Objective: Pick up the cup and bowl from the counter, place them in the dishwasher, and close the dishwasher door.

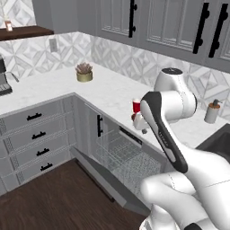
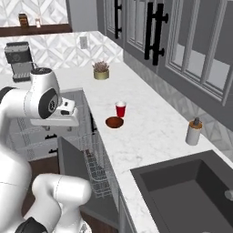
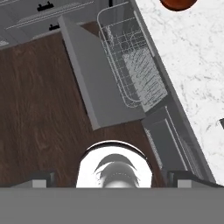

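The two-finger gripper (image 3: 112,177) hangs over the dark wood floor with jaws spread wide and nothing between them. Just beyond it, the flat grey dishwasher door (image 3: 94,78) lies dropped open, and one grey wire rack (image 3: 131,65) is pulled out. Farther along the white marble counter (image 2: 150,132), near its front edge, sits one dark reddish-brown bowl (image 2: 114,122), with one red party cup (image 2: 120,109) just behind it.
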